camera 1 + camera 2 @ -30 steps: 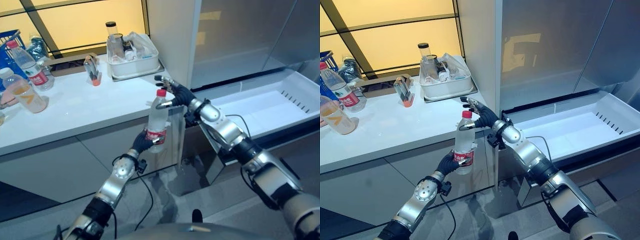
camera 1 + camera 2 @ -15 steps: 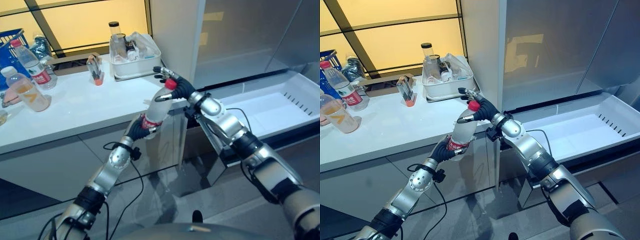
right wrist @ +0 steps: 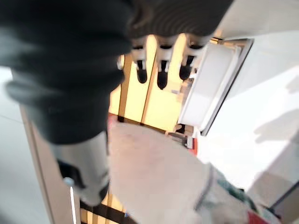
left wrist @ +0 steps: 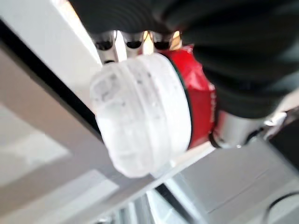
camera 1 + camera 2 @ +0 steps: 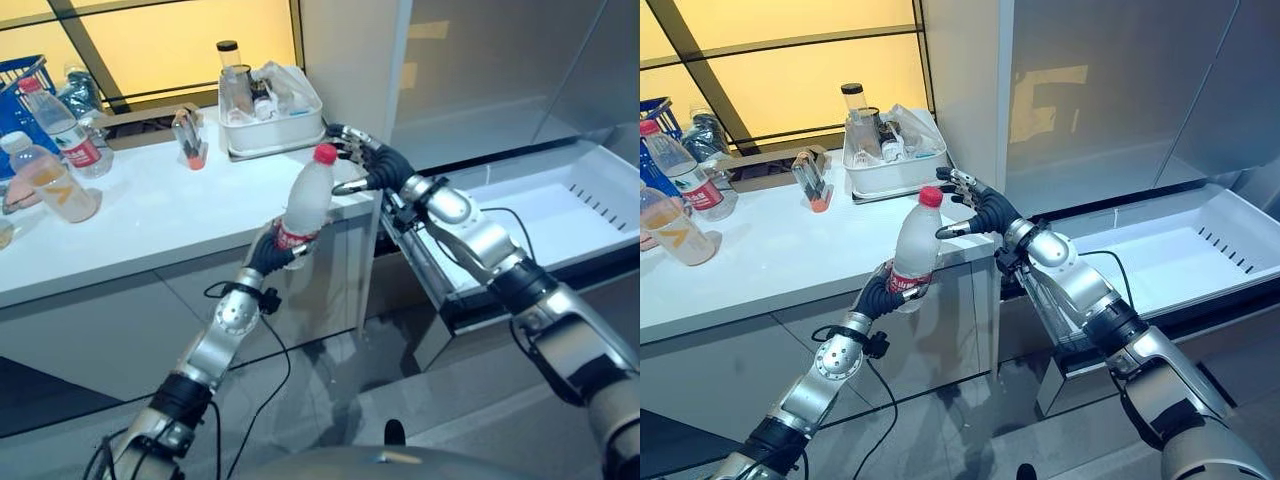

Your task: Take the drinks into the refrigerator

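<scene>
A clear water bottle [image 5: 301, 203] with a red cap and a red label stands nearly upright in the air in front of the counter's edge. My left hand [image 5: 273, 251] is shut round its lower part; the left wrist view shows the bottle's base [image 4: 139, 120] past the curled fingers. My right hand [image 5: 371, 169] hovers just right of the cap, open, with its fingers spread and its thumb close to the bottle's shoulder. In the right wrist view the bottle [image 3: 159, 184] shows blurred beside the thumb. The refrigerator's white drawer [image 5: 588, 232] stands pulled out at the right.
On the white counter [image 5: 160, 215] at the left stand an orange-drink bottle [image 5: 46, 181] and a red-capped bottle [image 5: 62, 125], with a blue basket [image 5: 18, 85] behind. A white tub [image 5: 272, 128] of items sits at the back. The refrigerator's grey front [image 5: 480, 70] rises behind the drawer.
My left hand has lifted the bottle and tilted it a little. My right hand, which reached over the cap, has drawn off to the right of it.
</scene>
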Robot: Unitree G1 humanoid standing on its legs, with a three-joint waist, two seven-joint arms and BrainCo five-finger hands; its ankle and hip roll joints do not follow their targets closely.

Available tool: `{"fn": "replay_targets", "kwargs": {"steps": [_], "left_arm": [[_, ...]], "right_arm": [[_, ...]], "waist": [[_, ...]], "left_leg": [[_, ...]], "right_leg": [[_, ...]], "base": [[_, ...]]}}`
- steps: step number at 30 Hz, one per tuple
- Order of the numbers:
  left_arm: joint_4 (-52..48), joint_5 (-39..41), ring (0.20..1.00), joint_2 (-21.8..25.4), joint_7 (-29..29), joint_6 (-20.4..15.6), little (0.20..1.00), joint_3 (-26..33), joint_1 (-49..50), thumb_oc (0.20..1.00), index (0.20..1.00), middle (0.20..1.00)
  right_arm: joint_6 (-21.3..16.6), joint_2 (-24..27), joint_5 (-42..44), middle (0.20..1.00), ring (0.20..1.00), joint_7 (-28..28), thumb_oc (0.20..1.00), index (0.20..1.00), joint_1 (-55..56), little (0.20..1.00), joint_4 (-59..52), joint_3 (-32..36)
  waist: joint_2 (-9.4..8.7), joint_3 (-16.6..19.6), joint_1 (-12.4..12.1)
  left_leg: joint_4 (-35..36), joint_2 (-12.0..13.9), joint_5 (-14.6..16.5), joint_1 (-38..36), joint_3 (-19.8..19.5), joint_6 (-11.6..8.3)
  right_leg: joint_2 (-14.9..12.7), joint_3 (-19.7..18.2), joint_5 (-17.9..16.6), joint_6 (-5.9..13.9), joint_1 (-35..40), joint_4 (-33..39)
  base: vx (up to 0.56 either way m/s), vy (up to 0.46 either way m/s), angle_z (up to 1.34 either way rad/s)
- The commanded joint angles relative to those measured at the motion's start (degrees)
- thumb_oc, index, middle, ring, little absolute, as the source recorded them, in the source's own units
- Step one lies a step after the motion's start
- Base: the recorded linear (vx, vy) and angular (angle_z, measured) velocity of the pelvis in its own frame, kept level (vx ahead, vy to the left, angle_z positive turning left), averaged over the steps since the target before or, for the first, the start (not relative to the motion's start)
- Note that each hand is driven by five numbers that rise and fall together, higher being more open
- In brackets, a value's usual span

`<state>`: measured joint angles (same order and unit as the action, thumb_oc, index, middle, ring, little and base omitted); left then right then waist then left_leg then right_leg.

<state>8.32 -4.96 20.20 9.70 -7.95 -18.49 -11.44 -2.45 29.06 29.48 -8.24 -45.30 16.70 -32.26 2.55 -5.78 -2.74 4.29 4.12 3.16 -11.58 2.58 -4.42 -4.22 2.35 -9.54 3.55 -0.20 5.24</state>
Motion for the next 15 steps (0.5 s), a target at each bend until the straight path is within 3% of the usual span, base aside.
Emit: {"fn": "replay_targets", "kwargs": {"steps": [1,15], "left_arm": [[-5.43,5.32,0.200,0.46,3.18,-7.02,0.200,0.66,-9.89,0.200,0.200,0.200],[-3.82,14.24,0.200,-3.28,-0.72,-7.17,0.200,-3.05,-11.61,0.200,0.200,0.200]], "right_arm": [[-3.18,-0.71,-0.06,1.000,1.000,0.47,1.000,1.000,-2.65,1.000,1.22,-0.06],[-2.84,-7.11,-0.73,1.000,1.000,0.13,1.000,1.000,-8.25,1.000,9.01,-2.02]], "waist": [[-3.24,2.28,-1.47],[-2.98,2.61,-2.24]], "left_leg": [[-0.86,-3.81,-0.06,3.88,-0.82,3.41],[-0.72,-3.77,0.58,3.03,-0.97,3.57]], "right_leg": [[-1.03,1.64,8.51,1.92,4.87,-5.97],[-1.00,1.41,9.14,2.01,5.87,-5.65]], "base": [[0.00,0.000,0.00],[0.01,0.000,0.00]]}}
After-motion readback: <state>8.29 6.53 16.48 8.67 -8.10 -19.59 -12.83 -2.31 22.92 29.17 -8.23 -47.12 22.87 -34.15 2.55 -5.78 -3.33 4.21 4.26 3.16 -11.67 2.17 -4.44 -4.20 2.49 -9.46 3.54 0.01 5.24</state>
